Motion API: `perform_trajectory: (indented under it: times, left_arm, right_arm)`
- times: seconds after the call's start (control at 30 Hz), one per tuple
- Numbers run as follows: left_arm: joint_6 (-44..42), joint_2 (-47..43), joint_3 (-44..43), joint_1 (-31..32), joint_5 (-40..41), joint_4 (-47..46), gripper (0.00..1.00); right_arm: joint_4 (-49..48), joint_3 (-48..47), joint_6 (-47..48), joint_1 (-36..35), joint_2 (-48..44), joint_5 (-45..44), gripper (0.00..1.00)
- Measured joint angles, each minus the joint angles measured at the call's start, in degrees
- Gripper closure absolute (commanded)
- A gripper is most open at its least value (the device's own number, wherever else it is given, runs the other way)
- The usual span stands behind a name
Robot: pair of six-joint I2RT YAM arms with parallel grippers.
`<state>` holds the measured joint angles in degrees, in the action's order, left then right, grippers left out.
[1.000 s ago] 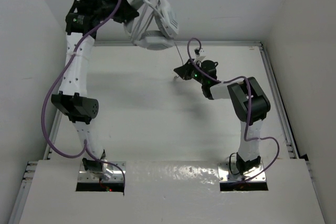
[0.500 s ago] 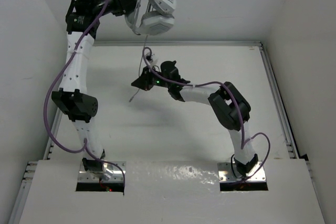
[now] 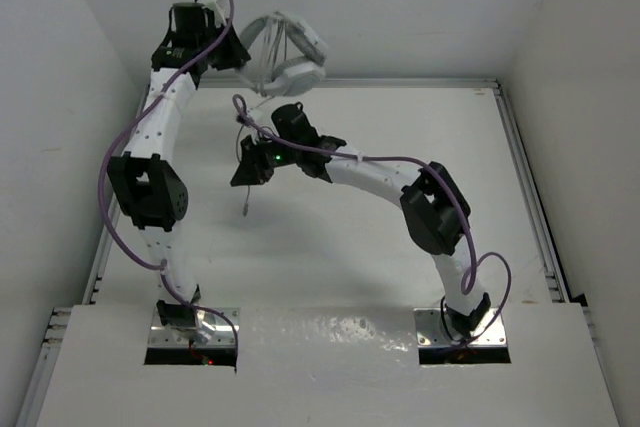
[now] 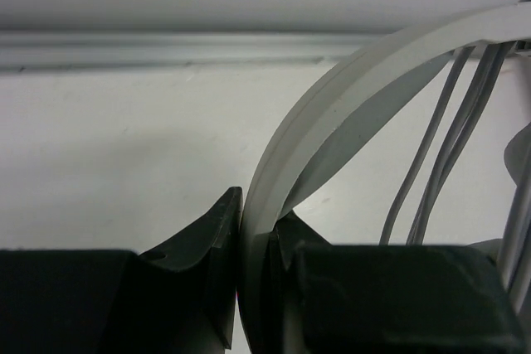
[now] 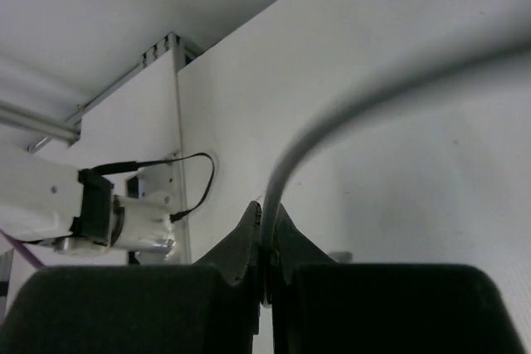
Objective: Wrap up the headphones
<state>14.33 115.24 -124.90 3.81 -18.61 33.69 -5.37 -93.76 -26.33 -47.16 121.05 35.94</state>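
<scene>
The white headphones (image 3: 287,55) hang in the air at the back of the table, ear cups together. My left gripper (image 3: 238,55) is shut on the curved headband (image 4: 332,113), which stands pinched between its fingers (image 4: 217,238); several loops of thin pale cable (image 4: 448,138) run beside the band. My right gripper (image 3: 246,171) sits below and left of the headphones, shut on the cable (image 5: 332,118), which rises from between its fingertips (image 5: 249,225) and curves right. The cable's free end with the plug (image 3: 247,206) dangles below that gripper.
The white table (image 3: 340,247) has raised rails at the back (image 3: 420,82) and the right side (image 3: 525,187). White walls close in on three sides. My left arm's base and its purple cable (image 5: 91,213) show in the right wrist view.
My right gripper has swung left across the table with the cable, from right of the headphones to below and left of them. My left arm has shifted and lowered the headphones a little.
</scene>
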Motion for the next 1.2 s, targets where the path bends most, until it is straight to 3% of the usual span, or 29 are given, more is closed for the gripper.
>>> perform_trajectory:
  times: [0.27,0.5,0.8,1.0,1.2]
  left_arm:
    - [-17.9,-0.2,18.7,4.2,17.3,0.5,1.00]
    - [-32.9,-0.3,22.6,7.0,21.4,0.2,1.00]
    - [-42.7,-2.2,22.6,11.0,16.9,0.3,1.00]
    - [-44.7,-3.0,22.6,13.6,12.5,2.4,1.00]
    - [-45.4,-3.0,22.6,14.7,13.2,1.9,1.00]
  right_arm:
    - [22.6,-19.1,2.5,-0.1,0.0,3.6,1.00]
    - [41.2,-22.8,3.4,4.3,-3.2,-1.1,1.00]
    - [54.8,-30.5,13.1,13.4,-4.5,-23.8,1.00]
    - [57.5,-31.1,23.7,12.8,-5.3,-38.8,1.00]
    - [57.5,-31.6,34.1,10.8,-5.3,-48.6,1.00]
